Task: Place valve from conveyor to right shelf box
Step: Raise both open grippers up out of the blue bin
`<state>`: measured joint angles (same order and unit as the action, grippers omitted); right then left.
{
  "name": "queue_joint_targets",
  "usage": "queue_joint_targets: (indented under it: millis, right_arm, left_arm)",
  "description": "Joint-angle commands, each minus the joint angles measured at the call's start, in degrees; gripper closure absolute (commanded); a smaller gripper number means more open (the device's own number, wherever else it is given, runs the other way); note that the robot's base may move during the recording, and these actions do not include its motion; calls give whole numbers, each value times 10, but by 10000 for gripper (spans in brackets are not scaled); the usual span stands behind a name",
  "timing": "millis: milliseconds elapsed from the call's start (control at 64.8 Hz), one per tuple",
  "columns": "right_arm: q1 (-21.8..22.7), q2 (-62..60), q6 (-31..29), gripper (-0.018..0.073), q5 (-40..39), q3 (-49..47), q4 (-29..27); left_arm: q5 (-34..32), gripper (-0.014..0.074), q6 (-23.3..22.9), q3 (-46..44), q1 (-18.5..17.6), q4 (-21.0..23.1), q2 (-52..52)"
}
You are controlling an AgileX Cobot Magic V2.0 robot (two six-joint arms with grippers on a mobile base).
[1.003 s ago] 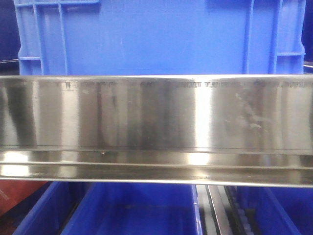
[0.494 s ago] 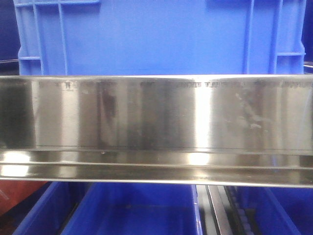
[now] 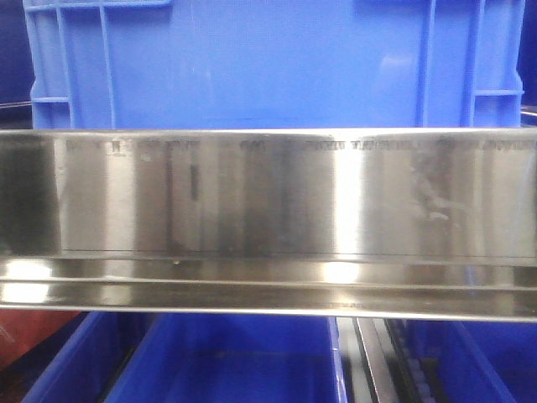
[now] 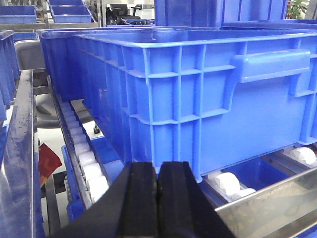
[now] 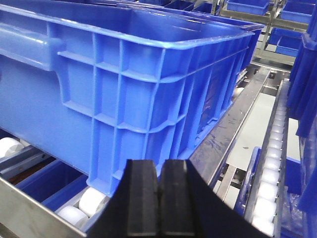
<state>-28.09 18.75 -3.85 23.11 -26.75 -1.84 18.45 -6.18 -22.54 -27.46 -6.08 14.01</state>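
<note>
The valve and the conveyor are out of view in every frame. A large blue shelf box [image 3: 268,63] stands on white rollers [image 4: 225,182] just ahead of both wrists. My left gripper [image 4: 157,171] is shut, its black pads pressed together with nothing between them, low in front of the blue box's [image 4: 208,89] near corner. My right gripper [image 5: 158,168] is likewise shut and empty, facing the opposite corner of the same blue box [image 5: 124,74]. I cannot tell which box is the right shelf box.
A brushed steel shelf rail [image 3: 268,218] spans the front view, with more blue bins [image 3: 226,361] below it. Roller tracks [image 4: 84,158] and steel side rails [image 5: 237,124] run alongside the box. Further blue boxes [image 5: 290,32] stand behind.
Only a dark reflection on the steel rail, left of centre, has narrowed and shifted slightly. The box and the shelf have not moved.
</note>
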Motion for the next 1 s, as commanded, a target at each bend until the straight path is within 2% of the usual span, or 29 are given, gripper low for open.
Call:
queue_joint_targets:
  millis: [0, 108, 216, 309, 494, 602, 772, 880, 988]
  right_arm:
    - [1, -3, 2, 712, -16, 2, 3]
    - [1, -3, 2, 712, -18, 2, 3]
    - [1, -3, 2, 712, -18, 2, 3]
    - [1, -3, 2, 712, -18, 2, 3]
    - [1, -3, 2, 712, -18, 2, 3]
    - [1, -3, 2, 712, -18, 2, 3]
    - [1, -3, 2, 712, -18, 2, 3]
    - [1, -3, 2, 712, -18, 2, 3]
    - [1, -4, 2, 712, -17, 2, 3]
  left_arm:
    - [-14, 708, -5, 1, -1, 5, -6]
    - [-14, 708, -5, 3, 4, 5, -10]
    - [-29, 708, -5, 24, 44, 5, -10]
    - [-92, 708, -5, 57, 95, 14, -10]
    - [-251, 708, -3, 141, 172, 14, -10]
    - [-295, 708, -3, 186, 205, 1, -19]
    - [-296, 708, -3, 225, 244, -5, -89]
    - [-207, 708, -3, 225, 260, -4, -140]
    - [-190, 708, -3, 225, 261, 0, -140]
